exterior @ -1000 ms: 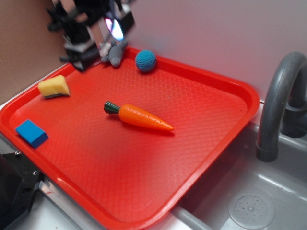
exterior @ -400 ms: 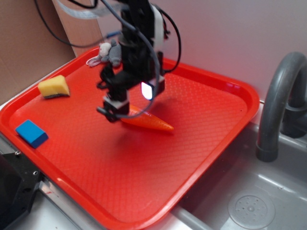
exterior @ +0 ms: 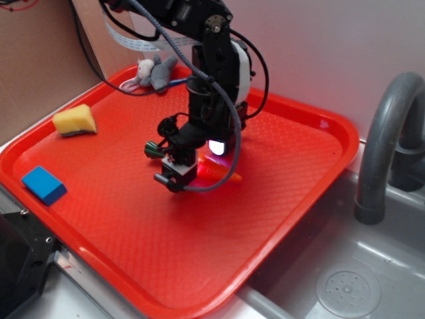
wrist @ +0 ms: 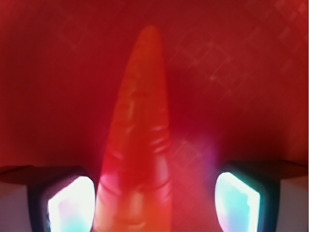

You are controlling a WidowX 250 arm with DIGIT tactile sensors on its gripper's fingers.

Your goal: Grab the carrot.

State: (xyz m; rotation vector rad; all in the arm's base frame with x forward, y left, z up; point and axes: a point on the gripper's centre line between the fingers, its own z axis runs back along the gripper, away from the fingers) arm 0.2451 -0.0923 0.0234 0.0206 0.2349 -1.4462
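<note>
Red tray (exterior: 299, 199), gripper (wrist: 153, 203) low, fingers astride carrot (wrist: 140, 140).

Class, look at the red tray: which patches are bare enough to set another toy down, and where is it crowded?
The red tray is bare across its near half, between the blue block and the sink-side rim, and its right corner. Crowded: the centre, where the gripper straddles the carrot, and the far-left edge with the sponge and plush mouse.

My arm (exterior: 212, 80) is black and blocky, made of thick chunky parts. Black cables (exterior: 229, 126) loop around it, and one is braided like a rope. A flat white ribbon cable (exterior: 133, 41) hangs behind. A small light (exterior: 216, 147) glows white and pink. My pincer (exterior: 174, 174) is black with pale fingertips (wrist: 70, 203).
</note>
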